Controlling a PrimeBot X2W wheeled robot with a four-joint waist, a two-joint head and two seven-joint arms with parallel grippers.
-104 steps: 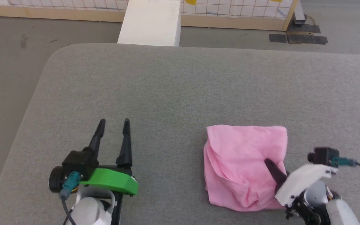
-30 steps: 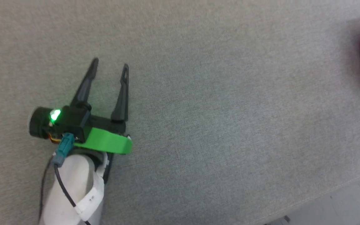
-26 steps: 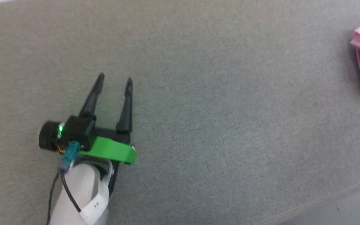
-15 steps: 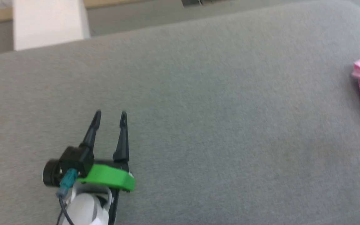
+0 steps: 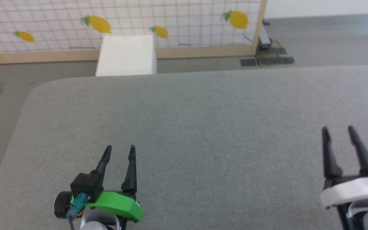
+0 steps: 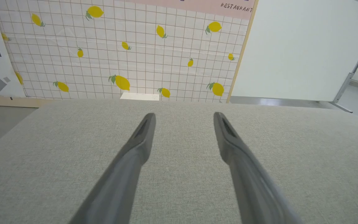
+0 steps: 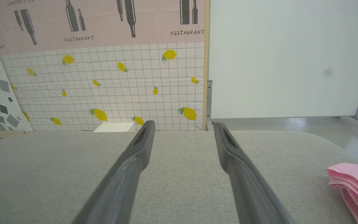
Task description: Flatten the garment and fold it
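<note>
Logged layered light-pink thin-fabric garment [image 7: 357,186] at 4 o'clock from right gripper [image 7: 183,124], on grey table [image 5: 184,111]. Saw left gripper [image 5: 120,148], likewise right, spread wide, empty. Judged limp, light; pinching stacked edge advised.

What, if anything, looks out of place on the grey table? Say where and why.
The garment sits in a loose, uneven stack near the table's right edge, off to the side of the open right tool.
</note>
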